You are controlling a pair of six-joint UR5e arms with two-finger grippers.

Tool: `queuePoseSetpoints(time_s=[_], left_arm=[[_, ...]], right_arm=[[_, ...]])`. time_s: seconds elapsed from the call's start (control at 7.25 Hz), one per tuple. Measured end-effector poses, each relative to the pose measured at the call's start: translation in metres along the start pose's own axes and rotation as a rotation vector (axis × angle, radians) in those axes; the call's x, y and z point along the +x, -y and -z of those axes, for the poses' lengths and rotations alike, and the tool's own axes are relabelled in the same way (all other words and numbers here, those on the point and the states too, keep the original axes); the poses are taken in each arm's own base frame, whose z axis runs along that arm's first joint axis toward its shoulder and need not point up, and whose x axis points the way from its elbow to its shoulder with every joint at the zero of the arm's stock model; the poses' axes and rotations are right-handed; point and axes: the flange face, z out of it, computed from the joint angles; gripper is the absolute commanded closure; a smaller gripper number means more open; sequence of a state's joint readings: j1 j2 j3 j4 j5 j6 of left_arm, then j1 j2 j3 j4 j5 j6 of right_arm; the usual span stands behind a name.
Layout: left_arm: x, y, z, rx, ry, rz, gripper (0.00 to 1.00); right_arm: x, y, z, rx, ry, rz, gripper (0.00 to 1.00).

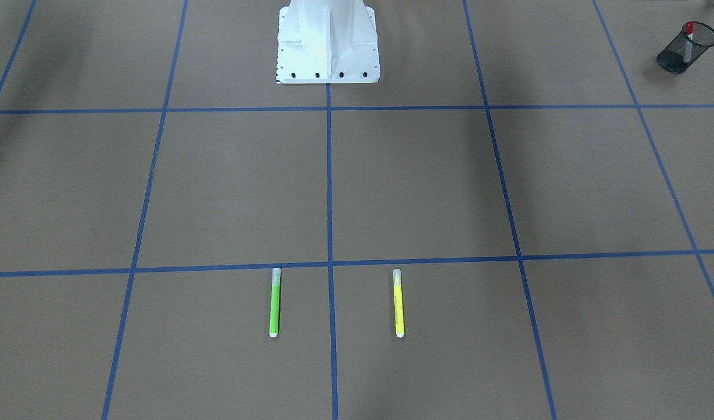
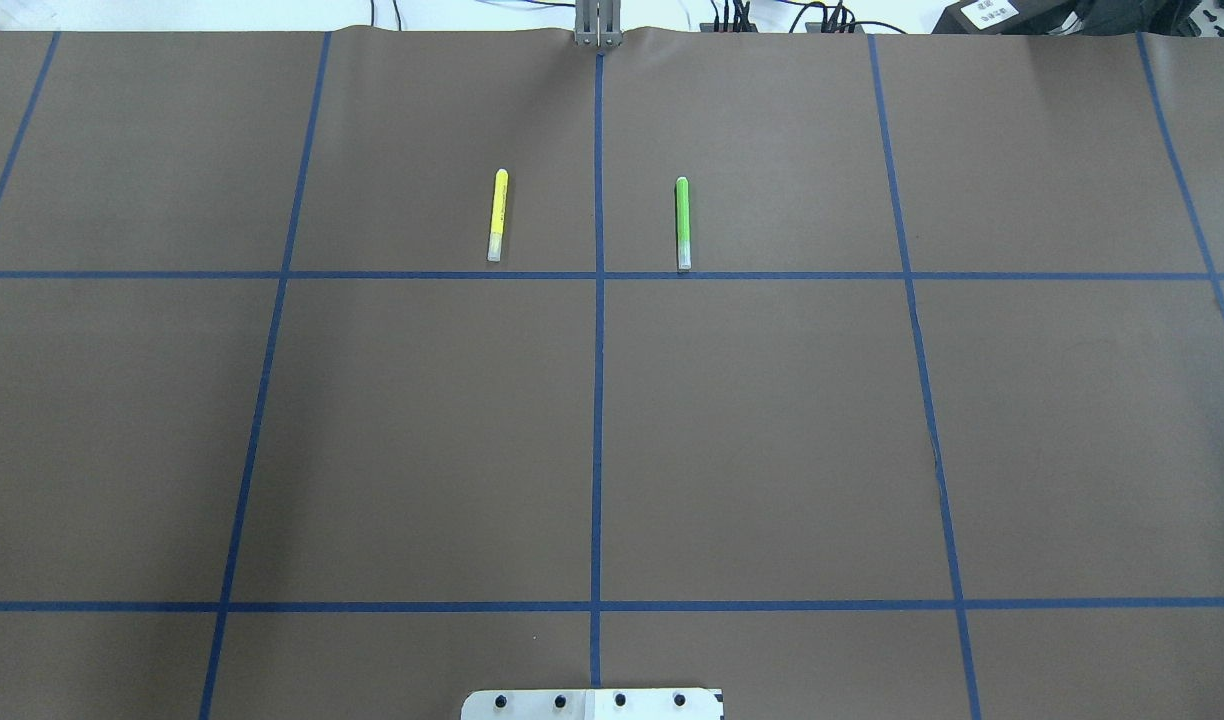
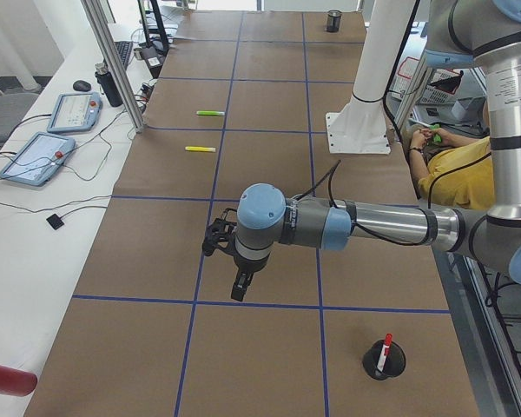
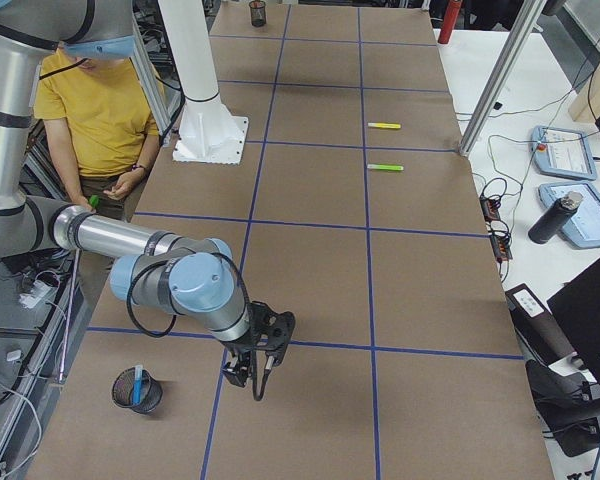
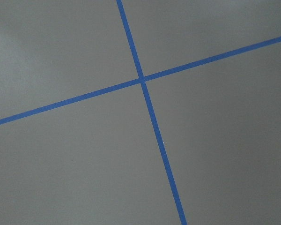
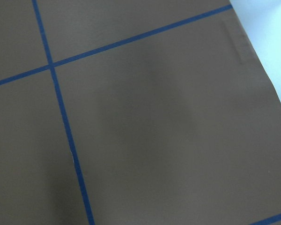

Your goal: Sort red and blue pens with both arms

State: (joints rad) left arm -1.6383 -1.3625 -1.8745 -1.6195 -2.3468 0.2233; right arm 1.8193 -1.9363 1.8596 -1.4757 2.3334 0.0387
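Red pen [image 3: 385, 347] is standing cap-up in a black mesh cup [image 3: 378, 371] at the robot's end of the table [image 3: 269, 347], and the front-facing camera catches it too, tucked in the corner. The left gripper [image 3: 239, 291] hangs off the left arm [image 3: 365, 228] high above the table, fingers pointing down. The cup sits well apart from it, a square over toward the robot's side. Only the side camera shows that gripper, so I can't tell whether its fingers are parted or closed.

Over at the other end, the blue pen [image 4: 138, 378] stands in a second mesh cup [image 4: 125, 397]. The right gripper [image 4: 257, 385] on the right arm [image 4: 195, 285] hovers near it but clear of it, well above the brown paper. Again this is a side view only, so its grip can't be told.

Out in the middle, the green marker [image 2: 683, 222] and the yellow marker [image 2: 498, 215] lie flat and parallel, either side of the centre line.

A white label [image 2: 990, 12] on a black box [image 2: 1032, 18] past the far edge is too small to read. Both wrist cameras show only paper and tape, save for a pale surface at the edge of the right one's view.
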Motion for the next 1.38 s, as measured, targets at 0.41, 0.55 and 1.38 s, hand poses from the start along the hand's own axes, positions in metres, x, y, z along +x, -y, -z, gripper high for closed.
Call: queuePoseSetpoints(time_s=[0.41, 0.55, 1.38], left_arm=[[0.0, 0.001, 0.0, -0.002, -0.001, 0.009, 0.0], [-0.001, 0.001, 0.0, -0.003, -0.001, 0.011, 0.0], [0.009, 0.006, -0.022, -0.061, 0.011, -0.028, 0.0]], right_arm=[[-0.105, 0.06, -0.046, -0.096, -0.013, 0.141, 0.0], [-0.124, 0.063, -0.059, -0.119, -0.026, 0.181, 0.0], [-0.099, 0.033, -0.088, -0.201, -0.056, 0.261, 0.0]])
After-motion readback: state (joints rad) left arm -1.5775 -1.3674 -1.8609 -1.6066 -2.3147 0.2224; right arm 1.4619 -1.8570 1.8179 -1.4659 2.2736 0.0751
